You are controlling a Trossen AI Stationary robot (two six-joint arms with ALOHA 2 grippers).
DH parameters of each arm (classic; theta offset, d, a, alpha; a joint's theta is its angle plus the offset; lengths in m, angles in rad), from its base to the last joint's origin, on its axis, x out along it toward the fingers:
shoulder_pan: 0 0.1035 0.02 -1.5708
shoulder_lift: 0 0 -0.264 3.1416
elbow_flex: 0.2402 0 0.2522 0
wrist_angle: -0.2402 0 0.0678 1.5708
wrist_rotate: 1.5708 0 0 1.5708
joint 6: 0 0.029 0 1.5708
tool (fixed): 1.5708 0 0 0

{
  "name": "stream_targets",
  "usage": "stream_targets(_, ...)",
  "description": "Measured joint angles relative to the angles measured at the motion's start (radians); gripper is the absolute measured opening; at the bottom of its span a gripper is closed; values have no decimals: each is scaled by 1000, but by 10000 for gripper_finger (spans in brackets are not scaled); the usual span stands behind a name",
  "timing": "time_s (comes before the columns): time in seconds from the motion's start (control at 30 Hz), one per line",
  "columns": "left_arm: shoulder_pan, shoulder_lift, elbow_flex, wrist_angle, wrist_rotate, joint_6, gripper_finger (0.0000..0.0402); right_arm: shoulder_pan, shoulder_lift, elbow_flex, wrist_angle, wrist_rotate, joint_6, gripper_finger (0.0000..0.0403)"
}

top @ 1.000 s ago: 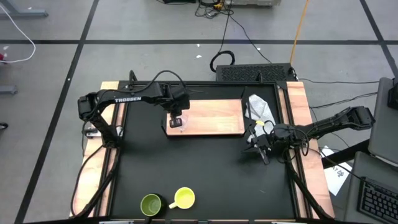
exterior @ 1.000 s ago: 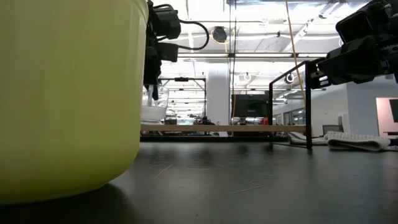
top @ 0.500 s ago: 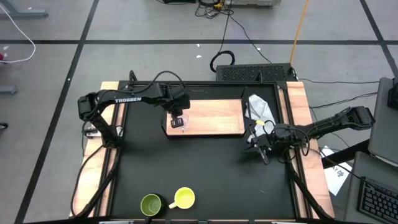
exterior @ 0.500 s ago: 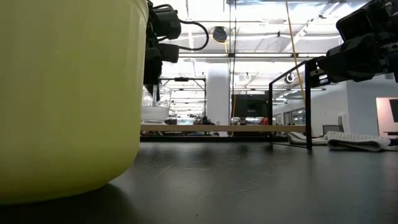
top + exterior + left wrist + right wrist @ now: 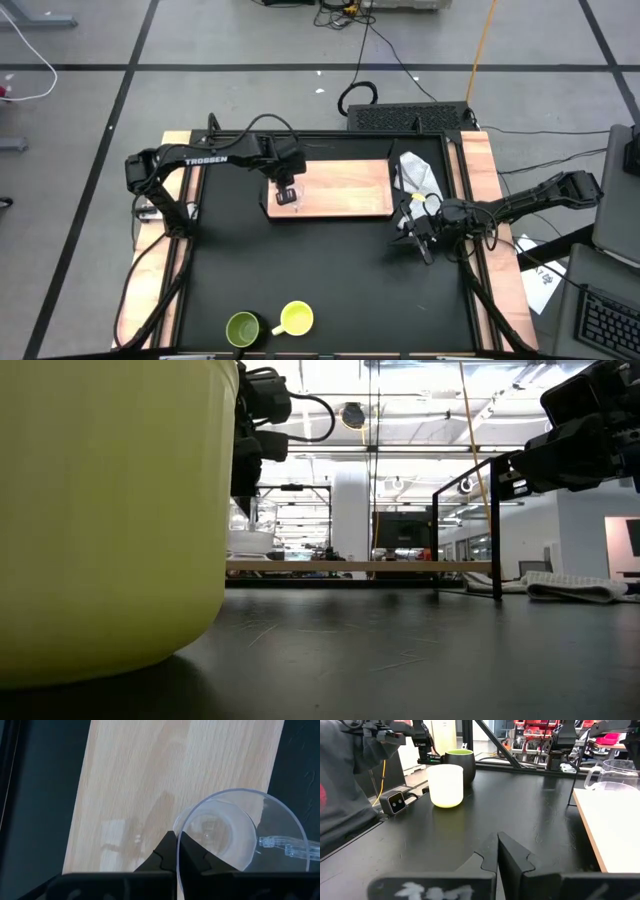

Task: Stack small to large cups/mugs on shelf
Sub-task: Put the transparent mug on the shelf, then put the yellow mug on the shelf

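Note:
The clear glass cup is upright over the left end of the wooden shelf board, and my left gripper is shut on it from above. The yellow mug and the olive-green mug stand side by side on the black table near its front edge. The yellow mug fills the left of the low view. My right gripper is shut and empty, low over the table just off the board's right end. My left gripper pinches the glass cup's rim on the side opposite its handle, one finger inside the cup and one outside. The fingers point down from above. The cup is upright, its base at the board; whether it rests there I cannot tell.
A white cloth lies beyond the board's right end, next to my right arm. Pale wooden rails run along the table's left and right sides. The dark table between the board and the two mugs is bare.

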Motion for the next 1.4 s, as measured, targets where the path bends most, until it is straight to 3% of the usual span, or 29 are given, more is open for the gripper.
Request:
stream_targets(0.83,29,0,0,-15,32,108,19,0,0,0,4,0,0,0)
stream_targets(1.4,29,1,0,-10,36,106,149,0,0,0,4,0,0,0)
